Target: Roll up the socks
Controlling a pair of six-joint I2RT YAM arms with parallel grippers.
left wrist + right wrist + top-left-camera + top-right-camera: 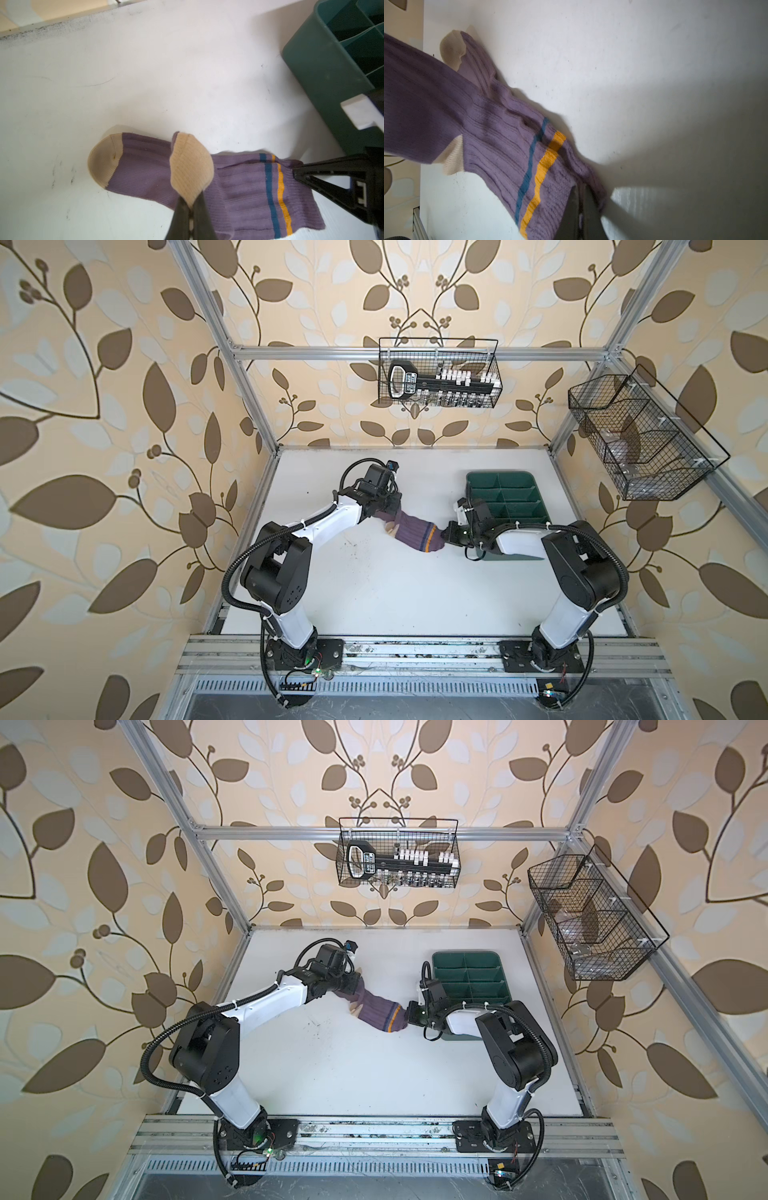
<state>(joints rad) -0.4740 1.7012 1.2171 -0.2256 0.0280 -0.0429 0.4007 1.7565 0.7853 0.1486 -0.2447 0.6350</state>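
Note:
The socks [415, 531] [376, 1006] are purple with tan toe and heel and a navy and orange stripe near the cuff. They stretch across the middle of the white table between my two grippers. The stripes [272, 187] [537, 170] look doubled, as if two layers overlap. My left gripper [397, 506] [358, 979] [191, 204] is shut on a raised tan toe [190, 170]. A tan toe [101, 162] rests on the table. My right gripper [446, 537] [409, 1013] [580, 187] is shut on the cuff edge [591, 178].
A green divided tray [498, 475] [465, 955] [311, 62] stands just behind the right arm. Two wire baskets [440, 373] [636, 435] hang on the back and right frame. Aluminium rails [415, 651] run along the table's front.

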